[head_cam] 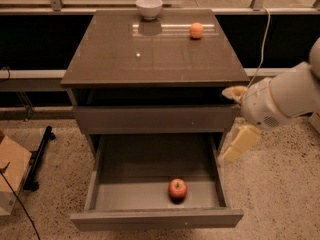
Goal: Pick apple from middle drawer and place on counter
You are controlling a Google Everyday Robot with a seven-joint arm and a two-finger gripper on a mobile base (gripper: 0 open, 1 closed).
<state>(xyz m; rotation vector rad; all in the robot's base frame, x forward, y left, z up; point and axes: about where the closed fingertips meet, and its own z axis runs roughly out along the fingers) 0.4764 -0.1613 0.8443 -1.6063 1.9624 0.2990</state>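
The apple, red with a yellowish patch, lies inside the open middle drawer, near its front and a little right of centre. The counter is the glossy brown slab on top of the cabinet. My gripper hangs at the cabinet's right side, level with the closed drawer front above the open drawer. It is open and empty, with one cream finger up by the counter's edge and the other over the drawer's right wall. It is above and to the right of the apple.
An orange fruit and a white bowl sit at the back of the counter. A closed drawer front is above the open drawer. A cardboard box and a black stand are on the floor at left.
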